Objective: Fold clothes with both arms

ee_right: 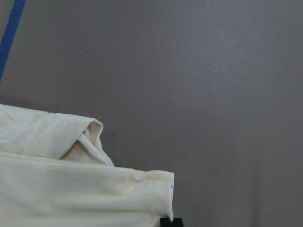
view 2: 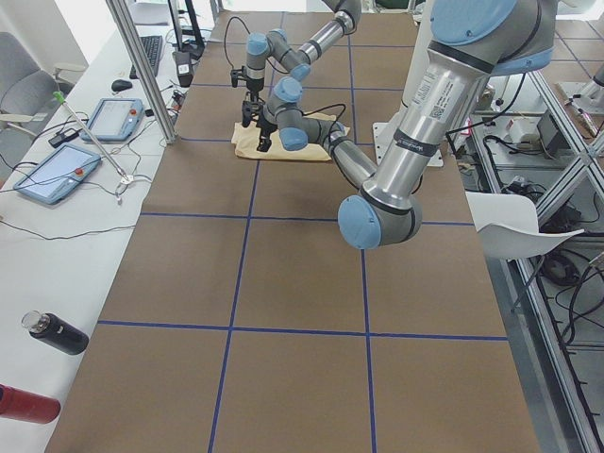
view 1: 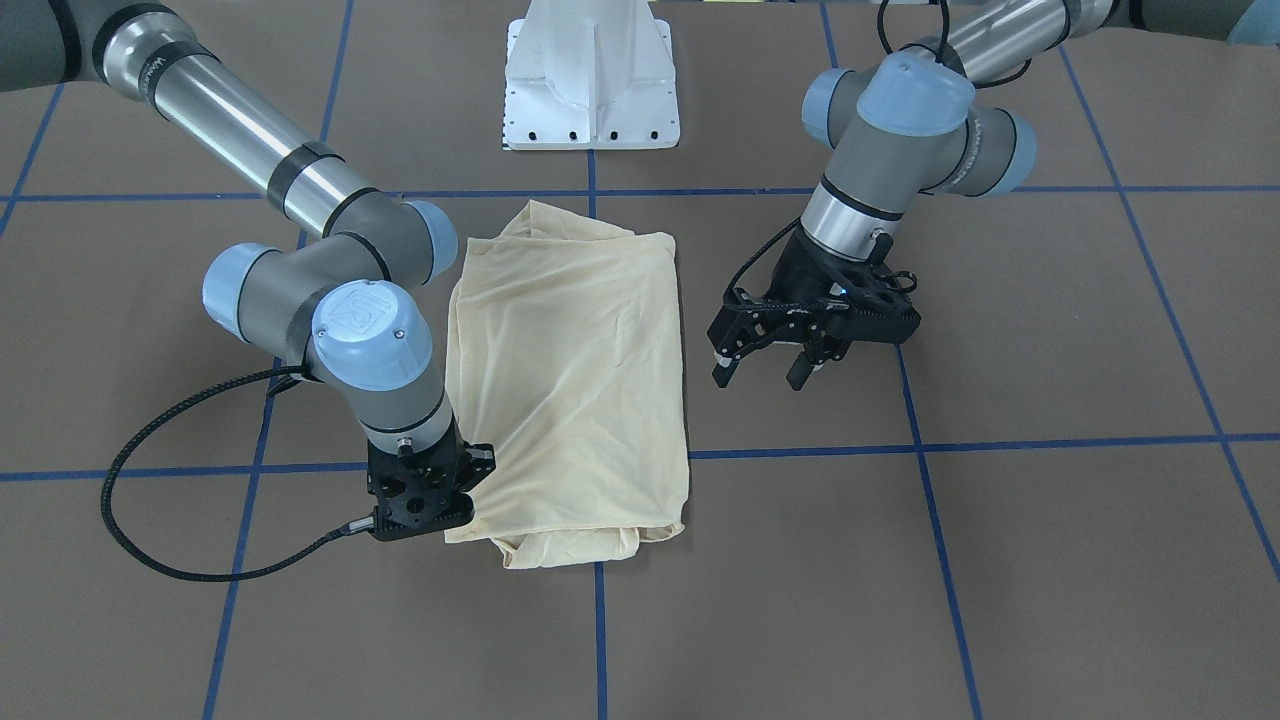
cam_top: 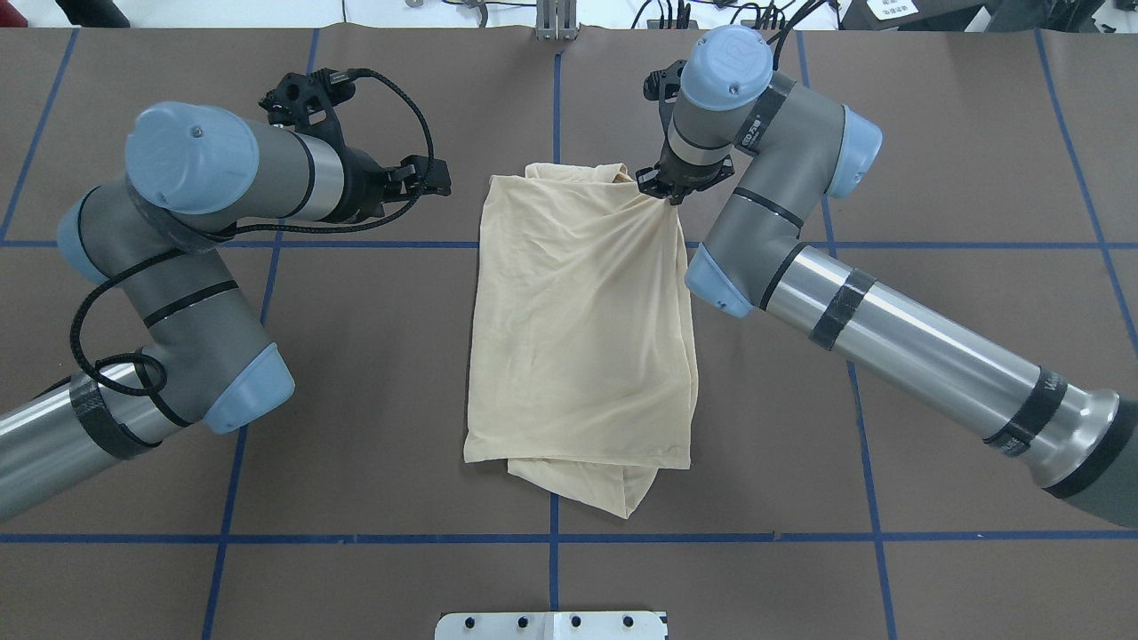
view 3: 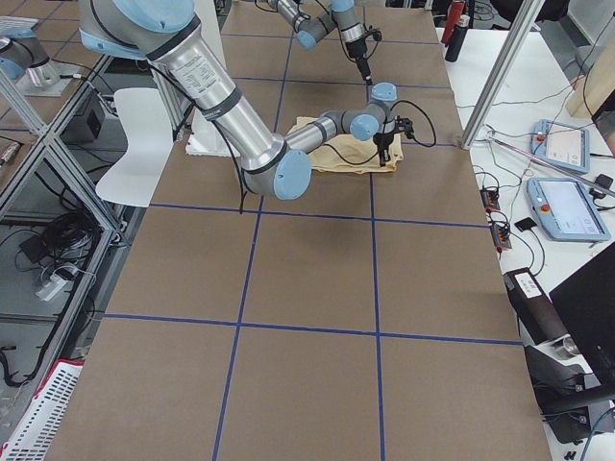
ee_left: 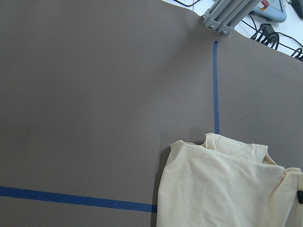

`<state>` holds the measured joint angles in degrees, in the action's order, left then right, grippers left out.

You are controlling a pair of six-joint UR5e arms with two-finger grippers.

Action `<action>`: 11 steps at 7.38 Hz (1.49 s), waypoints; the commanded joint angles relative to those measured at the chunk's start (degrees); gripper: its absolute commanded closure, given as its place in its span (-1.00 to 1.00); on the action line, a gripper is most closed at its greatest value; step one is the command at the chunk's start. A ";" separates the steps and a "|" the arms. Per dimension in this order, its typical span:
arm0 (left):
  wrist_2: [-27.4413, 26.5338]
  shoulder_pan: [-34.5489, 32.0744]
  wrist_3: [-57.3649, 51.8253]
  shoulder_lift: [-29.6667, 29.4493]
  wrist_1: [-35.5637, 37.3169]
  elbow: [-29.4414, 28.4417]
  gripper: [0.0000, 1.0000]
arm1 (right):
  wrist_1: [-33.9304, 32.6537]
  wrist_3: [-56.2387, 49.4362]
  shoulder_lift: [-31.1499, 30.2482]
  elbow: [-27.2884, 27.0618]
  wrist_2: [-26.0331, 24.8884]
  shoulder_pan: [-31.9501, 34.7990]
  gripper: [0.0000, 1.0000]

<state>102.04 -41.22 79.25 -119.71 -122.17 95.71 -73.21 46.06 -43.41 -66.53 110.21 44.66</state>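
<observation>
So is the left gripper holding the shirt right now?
No, the left gripper hangs open beside the shirt, clear of the fabric.

plain cream-yellow shirt (cam_top: 578, 338) on a brown table (cam_top: 960, 142) gridded with blue tape (cam_top: 978, 244), grey arms (cam_top: 925, 342) jointed in light blue.

One cream shirt (cam_top: 578, 320) on one table (cam_top: 933, 133). Two arms, left arm (cam_top: 200, 320) and right arm (cam_top: 907, 333); two tools, left tool (view 1: 762, 378) and right tool (cam_top: 665, 194). One white base (view 1: 592, 80).
</observation>
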 commanded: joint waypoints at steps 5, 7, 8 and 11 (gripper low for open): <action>0.09 0.00 0.12 0.00 0.00 0.78 -1.00 | 0.18 -1.15 -1.15 -1.40 0.09 0.43 -1.00; 0.61 0.44 3.17 0.61 0.00 3.50 -1.00 | 0.00 -0.37 -1.24 -4.12 7.08 1.47 -1.00; 1.83 3.05 6.67 0.79 0.00 5.08 -1.00 | 0.00 4.34 -3.24 -7.61 11.39 1.65 -1.00; -0.42 12.53 21.79 2.88 -0.52 8.07 -1.00 | 0.00 20.14 -12.72 -23.59 14.15 1.31 -1.00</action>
<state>103.03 -32.70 96.26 -118.13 -122.39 102.19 -73.32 59.38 -52.06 -83.48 123.30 46.16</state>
